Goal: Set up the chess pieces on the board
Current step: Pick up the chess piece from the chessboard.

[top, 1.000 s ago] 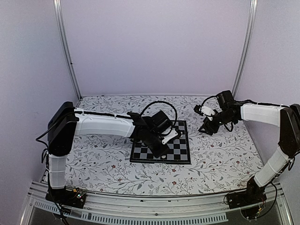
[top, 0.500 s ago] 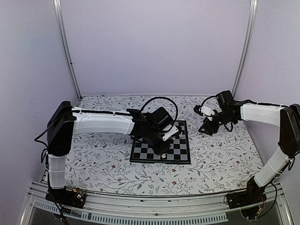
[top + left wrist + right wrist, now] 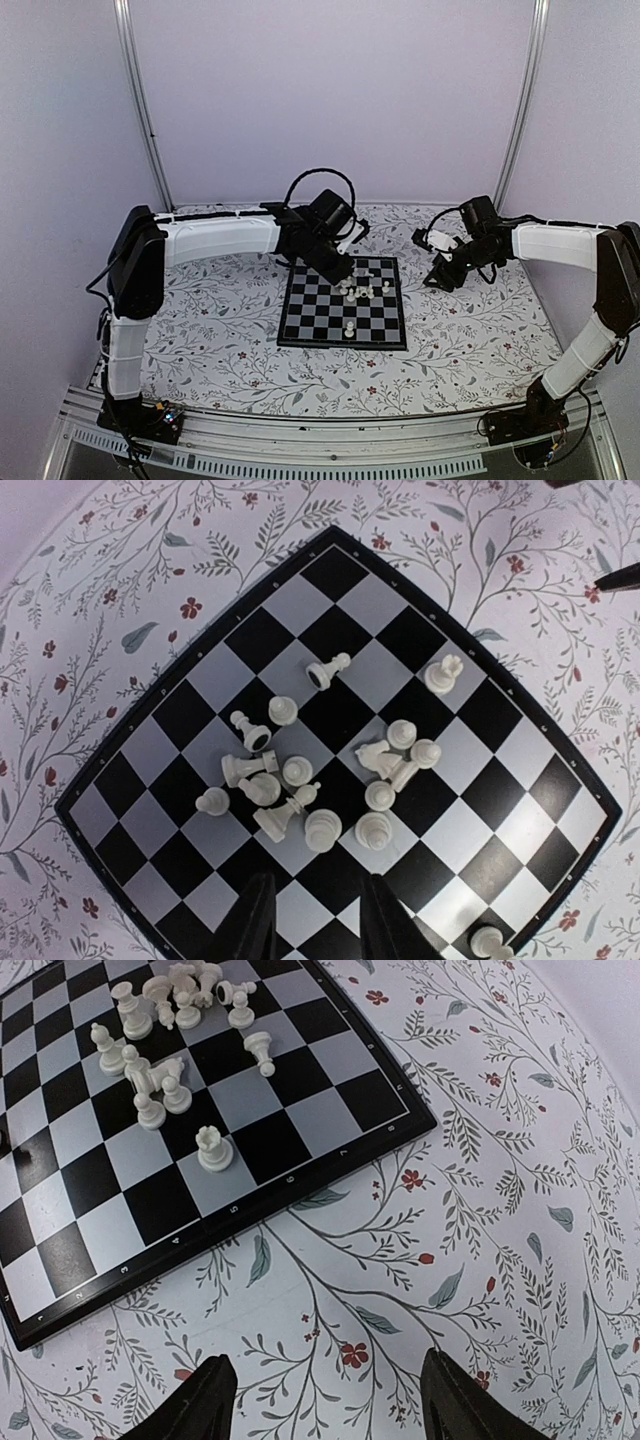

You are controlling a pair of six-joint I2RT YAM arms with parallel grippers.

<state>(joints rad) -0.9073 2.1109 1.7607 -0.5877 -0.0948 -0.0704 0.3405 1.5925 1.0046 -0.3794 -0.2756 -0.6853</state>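
The black and pale chessboard lies mid-table. Several white chess pieces sit in a loose heap on its far half, some upright and some on their sides. One piece stands alone near the front and one near the right edge. My left gripper hovers over the board's far half. In the left wrist view it is open and empty, above bare squares just short of the heap. My right gripper is open and empty over the floral table, right of the board.
The floral-patterned table surrounds the board. The right wrist view shows the heap and a lone upright piece near the board's edge. Lilac walls and two metal poles close the back.
My left arm has lifted and pulled back toward the far left of the board, uncovering the heap of pieces it hid. The right arm has not moved.
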